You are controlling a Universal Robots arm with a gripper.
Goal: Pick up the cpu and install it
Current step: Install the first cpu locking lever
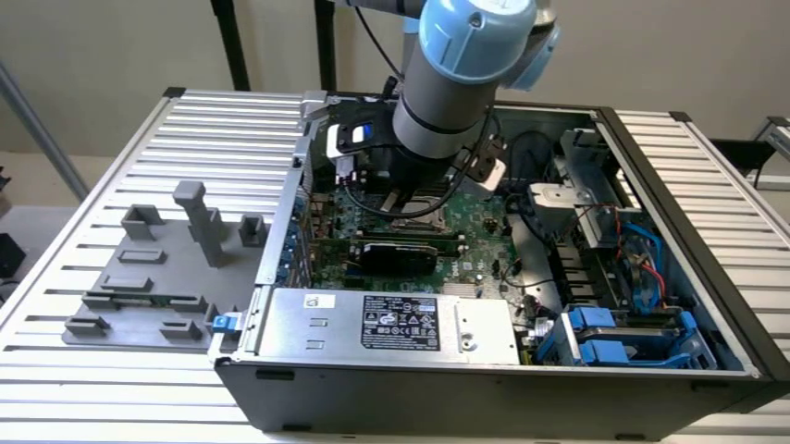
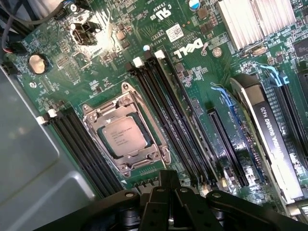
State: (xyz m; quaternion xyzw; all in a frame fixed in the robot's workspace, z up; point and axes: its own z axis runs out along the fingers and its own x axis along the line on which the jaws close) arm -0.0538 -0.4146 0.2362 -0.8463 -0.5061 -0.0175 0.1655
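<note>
Chip [image 2: 126,136] sits flat in its socket frame [image 2: 126,166] on the green board [image 2: 159,29], just beside the closed, empty claw [image 2: 168,185]

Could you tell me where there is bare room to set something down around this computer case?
Bare room: the ribbed metal table on the exterior view's left, around the grey plastic fixture blocks, and the strip right of the open black computer case. Inside the case, boards and cables crowd everything.
</note>
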